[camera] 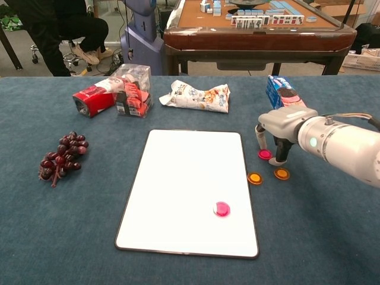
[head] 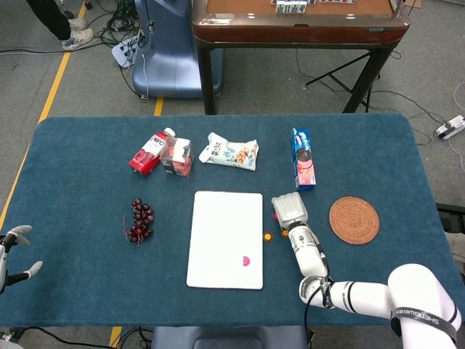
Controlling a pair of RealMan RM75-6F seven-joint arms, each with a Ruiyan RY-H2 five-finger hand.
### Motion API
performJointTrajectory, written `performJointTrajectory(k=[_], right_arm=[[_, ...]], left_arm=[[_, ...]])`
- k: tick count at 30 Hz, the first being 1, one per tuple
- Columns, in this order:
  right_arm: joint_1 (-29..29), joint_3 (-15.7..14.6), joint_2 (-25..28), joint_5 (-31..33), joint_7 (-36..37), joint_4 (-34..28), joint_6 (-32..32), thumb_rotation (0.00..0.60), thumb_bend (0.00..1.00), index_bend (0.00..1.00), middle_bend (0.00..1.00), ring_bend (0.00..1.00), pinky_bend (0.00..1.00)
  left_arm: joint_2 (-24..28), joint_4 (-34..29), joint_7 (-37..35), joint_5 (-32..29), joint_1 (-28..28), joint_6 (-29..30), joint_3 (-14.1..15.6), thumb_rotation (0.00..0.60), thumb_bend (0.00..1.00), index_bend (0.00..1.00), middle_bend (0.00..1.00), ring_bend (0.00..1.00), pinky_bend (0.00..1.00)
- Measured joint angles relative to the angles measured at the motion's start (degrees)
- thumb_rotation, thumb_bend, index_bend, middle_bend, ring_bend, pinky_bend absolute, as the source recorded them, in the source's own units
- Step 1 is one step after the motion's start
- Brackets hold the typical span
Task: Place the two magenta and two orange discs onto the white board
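The right hand (camera: 274,138) straddles the loose magenta disc (camera: 264,154) with fingers apart, holding nothing; closing off-centre could flick it across the tabletop (camera: 332,225) toward the orange discs (camera: 255,178).

Beyond my blue-covered table (head: 87,240) I note grey carpet floor (head: 269,80) — a yellow line (head: 57,73) runs along it. A brown-topped game table (head: 298,29) on dark legs stands behind, a blue machine base (head: 163,58) beside it — cables (head: 109,33) trail nearby.
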Motion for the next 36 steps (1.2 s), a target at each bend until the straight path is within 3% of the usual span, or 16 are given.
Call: performJointTrajectory(k=[22, 36], right_arm=[[-0.83, 0.1, 0.28, -2.76, 1.36, -0.87, 0.01, 0.6, 0.26, 0.46, 1.0, 1.0, 1.0], [-2.04, -0.42, 4.89, -8.71, 2.43, -12.01, 3.43, 0.6, 0.26, 0.47, 1.0, 1.0, 1.0]], left_arm=[[0.09, -0.08, -0.1, 0.05, -0.01, -0.1, 0.05, 0.6, 0.03, 0.35, 0.47, 0.4, 0.54], [-0.31, 0.17, 0.67, -0.05, -0.16, -0.33, 0.12, 0.6, 0.03, 0.35, 0.47, 0.4, 0.54]])
